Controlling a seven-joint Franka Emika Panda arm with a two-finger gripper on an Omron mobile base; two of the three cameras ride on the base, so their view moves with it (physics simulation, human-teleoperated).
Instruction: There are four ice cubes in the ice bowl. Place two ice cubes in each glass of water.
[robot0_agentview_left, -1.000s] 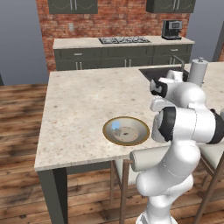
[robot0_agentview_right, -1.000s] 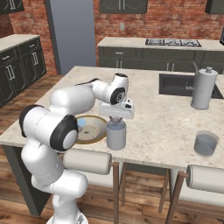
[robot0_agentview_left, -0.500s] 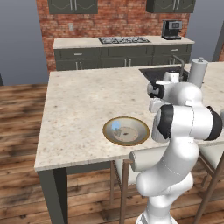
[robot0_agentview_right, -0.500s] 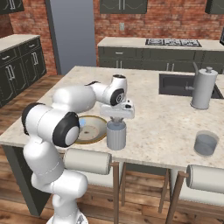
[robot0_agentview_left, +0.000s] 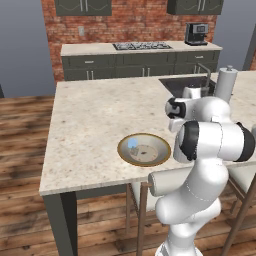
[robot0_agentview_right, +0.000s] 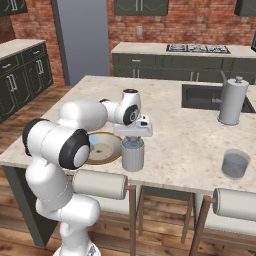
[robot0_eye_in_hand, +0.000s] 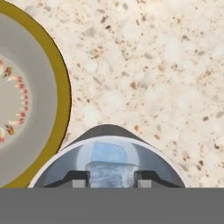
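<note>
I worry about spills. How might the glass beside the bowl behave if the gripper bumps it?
The glass is short with a flat base on the counter, so it probably slides before it tips. Its smooth sides look slippery. The gripper holds an ice cube just above its rim, so a low nudge seems the likelier risk.

Hand view: ice cube (robot0_eye_in_hand: 111, 173) sits betw. the two fingers (robot0_eye_in_hand: 79, 178), right over the mouth of the near glass (robot0_agentview_right: 133, 154), w/ another cube (robot0_eye_in_hand: 108, 153) just past the fingers, inside that glass. Ice bowl (robot0_eye_in_hand: 60, 94) lies left of the fingers, just beside the glass, both on the counter (robot0_eye_in_hand: 153, 65). Two cubes (robot0_agentview_left: 132, 143) in the bowl. Second glass (robot0_agentview_right: 235, 164) well apart, by the counter's front edge.
</note>
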